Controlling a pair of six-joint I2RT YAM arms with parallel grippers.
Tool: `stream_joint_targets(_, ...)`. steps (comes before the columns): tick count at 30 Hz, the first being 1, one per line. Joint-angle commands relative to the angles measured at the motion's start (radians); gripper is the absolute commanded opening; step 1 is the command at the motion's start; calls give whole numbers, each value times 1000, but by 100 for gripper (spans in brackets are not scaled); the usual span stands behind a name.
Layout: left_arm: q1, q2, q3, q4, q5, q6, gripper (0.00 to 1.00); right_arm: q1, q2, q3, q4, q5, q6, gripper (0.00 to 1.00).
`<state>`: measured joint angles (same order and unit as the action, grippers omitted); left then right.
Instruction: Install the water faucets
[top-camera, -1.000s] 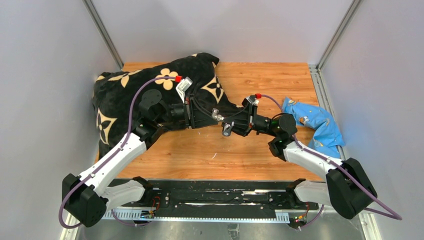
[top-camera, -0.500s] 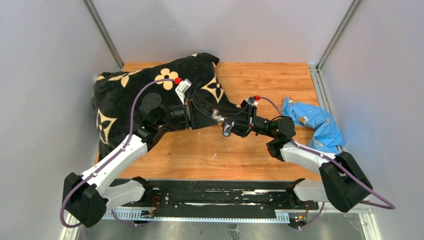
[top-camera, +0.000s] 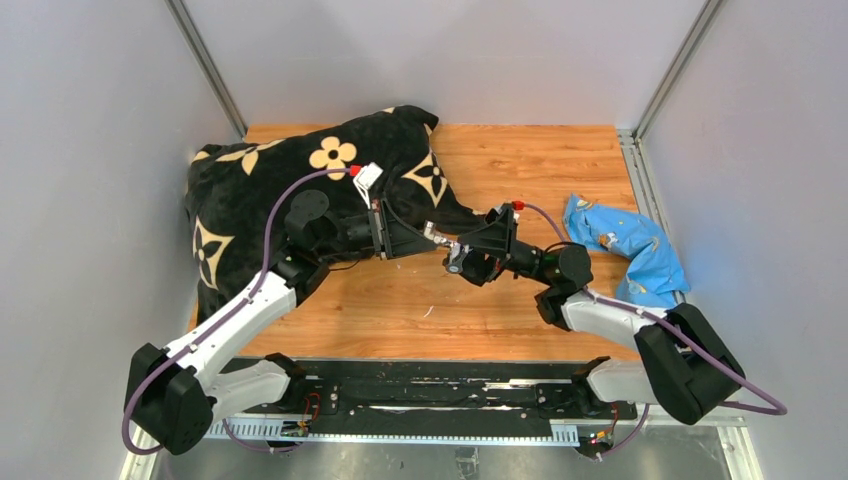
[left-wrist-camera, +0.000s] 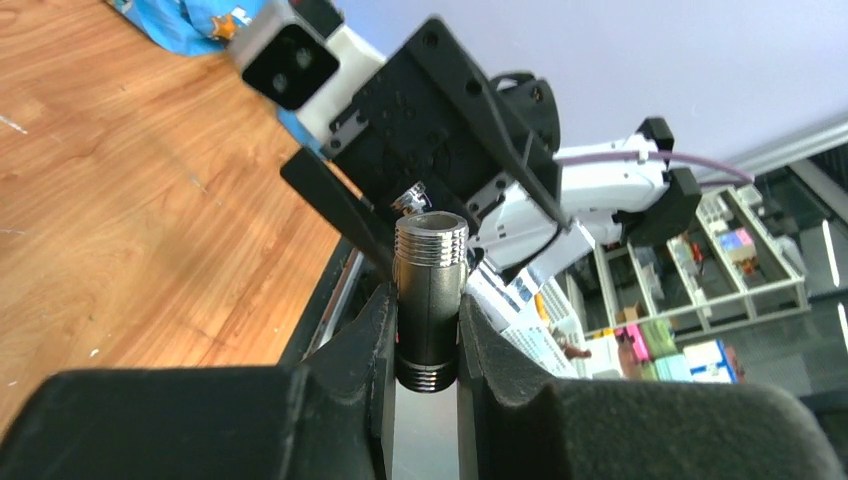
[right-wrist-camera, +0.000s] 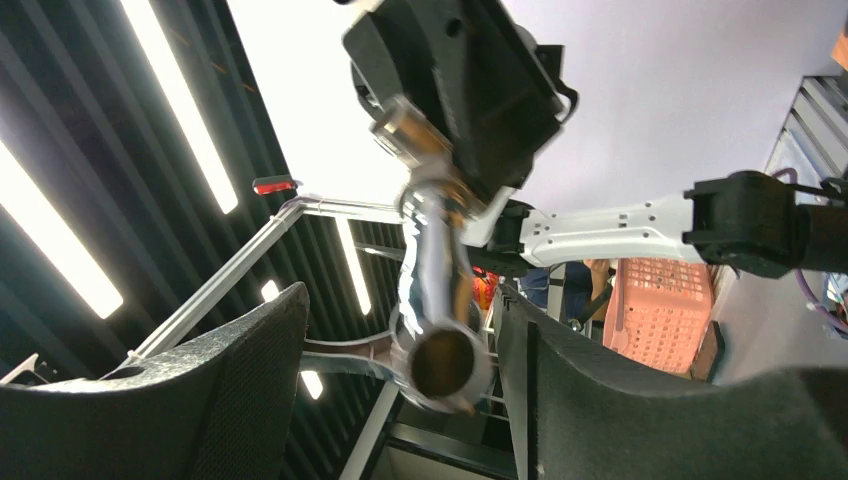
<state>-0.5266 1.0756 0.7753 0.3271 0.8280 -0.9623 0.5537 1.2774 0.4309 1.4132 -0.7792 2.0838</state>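
Right gripper (right-wrist-camera: 400, 310) has leaned closer to left gripper (left-wrist-camera: 428, 305) above the worktop (top-camera: 400, 300), its jaws opening around the tap (right-wrist-camera: 432, 270), left jaws pinching the fitting (left-wrist-camera: 431, 250) just beside it.

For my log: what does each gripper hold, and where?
Left gripper: the threaded fitting, by its lower half. Right gripper: nothing now, its jaws opening around the chrome tap piece.

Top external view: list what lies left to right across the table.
Black blanket with tan flowers → left gripper holding the threaded fitting → right gripper releasing the chrome tap piece → blue plastic bag.
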Motion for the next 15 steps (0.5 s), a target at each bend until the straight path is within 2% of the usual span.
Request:
stream_joint_targets(1,16,-14,10,38,-25,-68,0,-19,-18,-71,66,13,30,67)
stream_joint_targets(10,81,-3,27,33,29,-119,0,-77,-74,-162,40,-25,-15,70)
stream_joint_targets(15,83,17,25,42,43,-166,0,-158,-162,-180,-81,-97,-80,71)
